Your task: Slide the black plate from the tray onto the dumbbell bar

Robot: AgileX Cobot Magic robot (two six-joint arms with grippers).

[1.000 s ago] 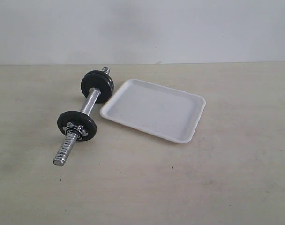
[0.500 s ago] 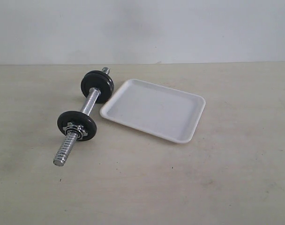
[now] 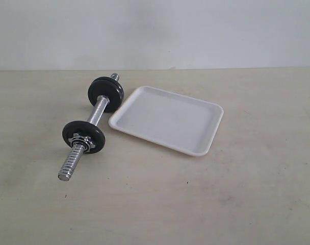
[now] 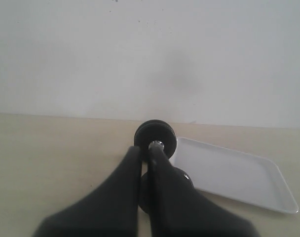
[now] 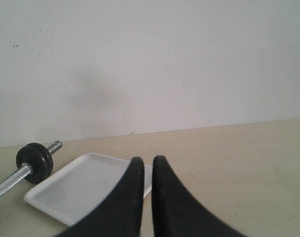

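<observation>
As we counted across the surface [image 3: 236,204], we found one dumbbell bar [image 3: 98,113], one white tray [image 3: 196,148] with its floor bare, and two pincers. The black plate [image 3: 101,88], round and rimmed, sat on the bar's far end just beside the tray, seemingly doubled against another disc. A further disc stood behind the star nut [image 3: 82,140]. The left pincer [image 4: 146,150] and right pincer [image 5: 148,162] were pressed together.

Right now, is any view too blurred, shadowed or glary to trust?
Exterior view: soft, even light, mild glints on the dumbbell bar, tray clear. Left wrist view: the left gripper is a dark out-of-focus mass hiding most of the bar. Right wrist view: right gripper dark, soft; faint shadow on the wall.
</observation>
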